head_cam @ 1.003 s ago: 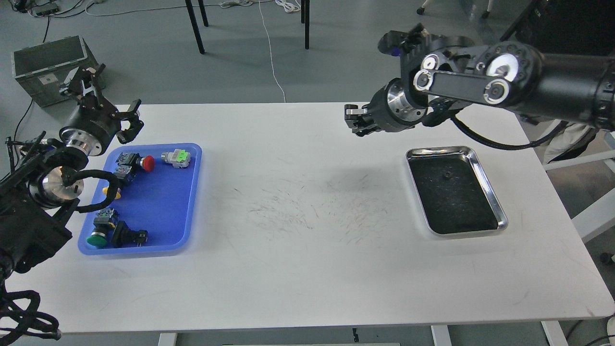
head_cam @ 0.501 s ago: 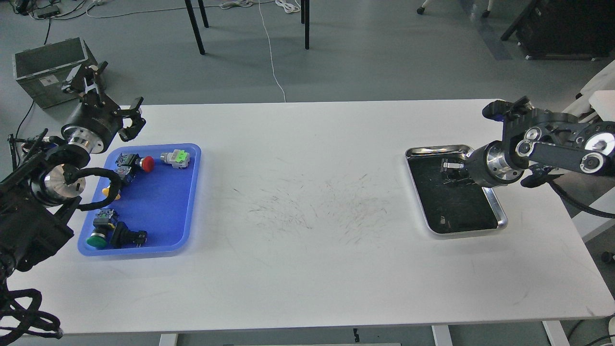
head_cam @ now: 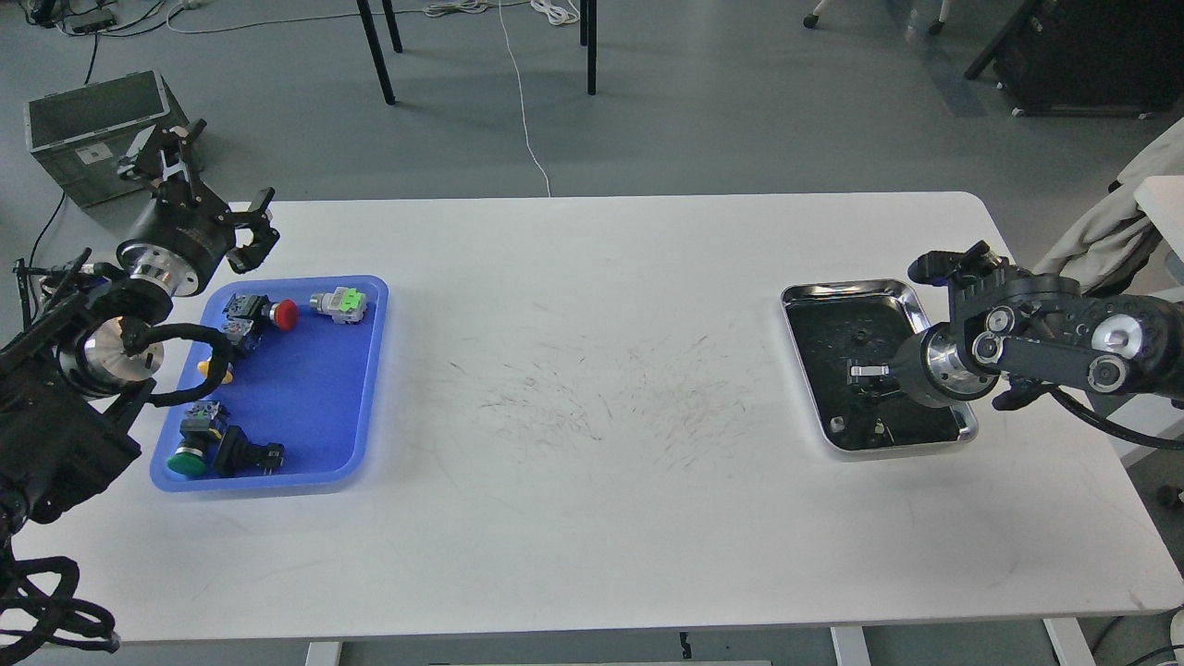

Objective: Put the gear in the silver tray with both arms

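One head view shows everything here. On the white scuffed worktop (head_cam: 592,518) the shiny rectangular silver tray (head_cam: 944,417) with its raised rim and dark reflective floor lies to my right, well apart from the larger blue plastic tray (head_cam: 368,388) on my left.

My right arm (head_cam: 1064,347) comes in from the right edge, and its gripper (head_cam: 865,379) hangs over the middle of the silver tray's dark floor. It is seen dark against that dark floor, with one pale metal bit showing at its tip, so I cannot tell how far apart its fingers stand or whether they have hold of anything. The gear itself I cannot make out; small pale specks lie on the tray floor near its front left corner.

My left arm (head_cam: 92,361) comes in from the left edge. Its gripper (head_cam: 252,227) hovers at the far left corner of the blue tray, just above the worktop's back edge, its black fingers (head_cam: 264,198) spread apart with nothing between them.

In the blue tray lie a red-capped push button (head_cam: 275,314), a grey switch with a green top (head_cam: 340,303), a green-capped push button (head_cam: 190,454) and a black switch block (head_cam: 248,452).
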Controlling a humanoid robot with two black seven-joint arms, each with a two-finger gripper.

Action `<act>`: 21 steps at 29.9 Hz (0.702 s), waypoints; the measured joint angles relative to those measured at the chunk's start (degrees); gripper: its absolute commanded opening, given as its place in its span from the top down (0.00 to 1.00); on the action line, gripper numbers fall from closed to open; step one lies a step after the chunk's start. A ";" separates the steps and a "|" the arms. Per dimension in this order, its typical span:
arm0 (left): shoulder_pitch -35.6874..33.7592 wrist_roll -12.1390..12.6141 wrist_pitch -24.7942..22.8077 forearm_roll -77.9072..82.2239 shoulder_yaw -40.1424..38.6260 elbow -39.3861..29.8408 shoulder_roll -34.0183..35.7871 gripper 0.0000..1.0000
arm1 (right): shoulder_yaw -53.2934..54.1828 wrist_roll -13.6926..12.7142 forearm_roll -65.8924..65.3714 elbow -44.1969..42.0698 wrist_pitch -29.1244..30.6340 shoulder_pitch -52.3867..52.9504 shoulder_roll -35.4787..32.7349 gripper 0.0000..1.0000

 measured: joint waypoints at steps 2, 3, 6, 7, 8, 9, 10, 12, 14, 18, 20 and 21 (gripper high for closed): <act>-0.01 0.00 0.00 0.06 0.00 0.00 0.00 0.02 | 0.00 0.00 0.04 0.06 0.00 0.00 -0.15 0.85; -0.01 0.00 0.00 0.07 0.00 0.00 0.00 0.02 | 0.03 0.00 0.12 0.11 0.01 0.00 -0.33 0.78; -0.04 0.00 0.00 0.08 0.00 0.00 0.00 0.02 | 0.63 0.06 0.25 0.18 0.13 0.10 -0.67 0.55; -0.05 0.00 0.00 0.08 0.00 0.00 0.00 0.02 | 0.80 0.07 0.27 0.18 0.14 0.13 -0.82 0.42; -0.06 0.00 0.00 0.08 0.00 0.00 -0.01 0.02 | 0.92 0.08 0.30 0.20 0.16 0.17 -1.00 0.29; -0.06 0.00 0.00 0.09 0.00 0.00 -0.02 0.02 | 1.01 0.08 0.33 0.23 0.17 0.19 -1.15 0.23; -0.06 0.00 0.00 0.12 0.00 0.00 -0.03 0.02 | 1.09 0.08 0.35 0.25 0.17 0.21 -1.22 0.19; -0.05 0.00 0.05 0.17 0.00 0.00 -0.03 0.02 | 1.29 0.08 0.50 0.27 0.18 0.31 -1.35 0.10; -0.06 0.00 0.07 0.21 0.00 0.00 -0.04 0.02 | 1.51 0.08 0.62 0.27 0.22 0.39 -1.42 0.07; -0.11 0.00 0.08 0.25 0.00 0.00 -0.09 0.02 | 2.97 0.08 0.72 0.24 0.35 0.43 -1.44 0.06; -0.17 0.00 0.08 0.25 0.00 0.00 -0.09 0.02 | 3.89 0.08 0.72 0.12 0.35 0.48 -1.51 0.06; -0.17 0.01 0.08 0.25 0.02 0.00 -0.09 0.02 | 4.67 0.08 0.75 0.05 0.34 0.54 -1.63 0.06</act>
